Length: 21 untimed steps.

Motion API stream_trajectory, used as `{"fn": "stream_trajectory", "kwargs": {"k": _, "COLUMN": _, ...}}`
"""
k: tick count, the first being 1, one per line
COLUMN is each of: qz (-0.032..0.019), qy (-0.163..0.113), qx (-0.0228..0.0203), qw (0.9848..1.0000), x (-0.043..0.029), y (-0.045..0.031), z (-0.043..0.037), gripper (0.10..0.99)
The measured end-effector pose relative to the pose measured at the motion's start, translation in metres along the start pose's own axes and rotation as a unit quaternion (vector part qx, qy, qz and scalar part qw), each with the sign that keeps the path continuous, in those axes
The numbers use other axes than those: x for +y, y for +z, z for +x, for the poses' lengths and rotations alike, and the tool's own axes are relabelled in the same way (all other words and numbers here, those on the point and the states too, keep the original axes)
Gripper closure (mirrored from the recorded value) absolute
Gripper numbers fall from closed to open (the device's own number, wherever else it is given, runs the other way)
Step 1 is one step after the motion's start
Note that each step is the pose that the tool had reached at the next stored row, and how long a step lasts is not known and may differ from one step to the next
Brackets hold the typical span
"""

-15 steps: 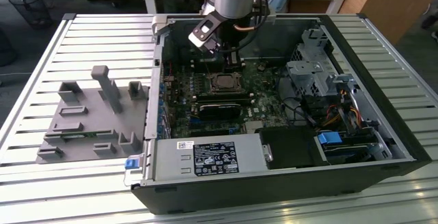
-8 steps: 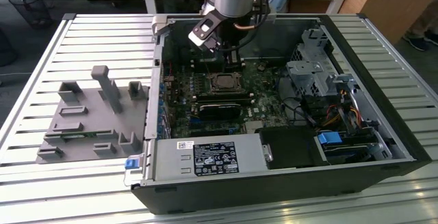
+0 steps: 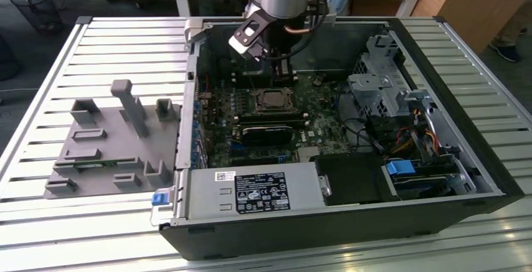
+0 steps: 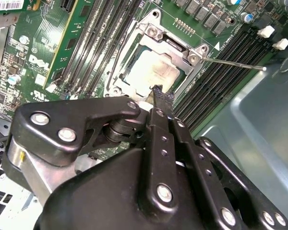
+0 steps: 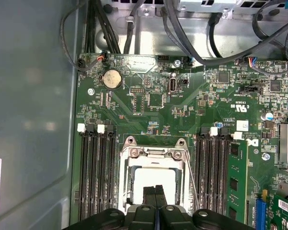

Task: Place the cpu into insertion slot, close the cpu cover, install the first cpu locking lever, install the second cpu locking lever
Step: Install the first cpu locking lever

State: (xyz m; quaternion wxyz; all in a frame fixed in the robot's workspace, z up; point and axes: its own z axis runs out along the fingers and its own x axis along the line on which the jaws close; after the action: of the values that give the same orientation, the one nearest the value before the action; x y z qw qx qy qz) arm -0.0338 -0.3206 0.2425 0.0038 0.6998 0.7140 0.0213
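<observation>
The cpu (image 4: 151, 73) lies in the insertion slot (image 3: 273, 99) on the green motherboard, its pale silver top showing through the window of the cpu cover (image 5: 153, 155), which lies flat over it. My gripper (image 5: 155, 192) hovers just above the socket's edge, fingers shut together with nothing between them; its tip (image 4: 158, 91) shows dark over the cover's rim. One thin locking lever (image 4: 235, 64) sticks out sideways over the memory slots. The other lever (image 4: 116, 62) runs along the socket's opposite side. In the exterior view the gripper (image 3: 283, 66) hangs inside the open case, just behind the socket.
Black memory slots (image 5: 97, 167) flank the socket on both sides. Cables (image 5: 201, 43) cross the case wall beyond the board. A grey fixture block (image 3: 108, 141) sits on the slatted table at the exterior view's left. The power supply (image 3: 249, 191) and drive cage (image 3: 382, 91) fill the case's front and right.
</observation>
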Motion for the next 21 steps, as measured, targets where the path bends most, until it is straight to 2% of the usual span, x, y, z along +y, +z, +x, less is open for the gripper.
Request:
{"fn": "stream_trajectory", "kwargs": {"k": 19, "qz": 0.0000, "qy": 0.000, "qx": 0.0001, "qw": 1.0000, "x": 0.0005, "y": -0.0130, "z": 0.0003, "gripper": 0.965}}
{"fn": "stream_trajectory", "kwargs": {"k": 21, "qz": 0.0002, "qy": -0.011, "qx": 0.0004, "qw": 0.9999, "x": 0.0005, "y": -0.0130, "z": 0.0004, "gripper": 0.965}}
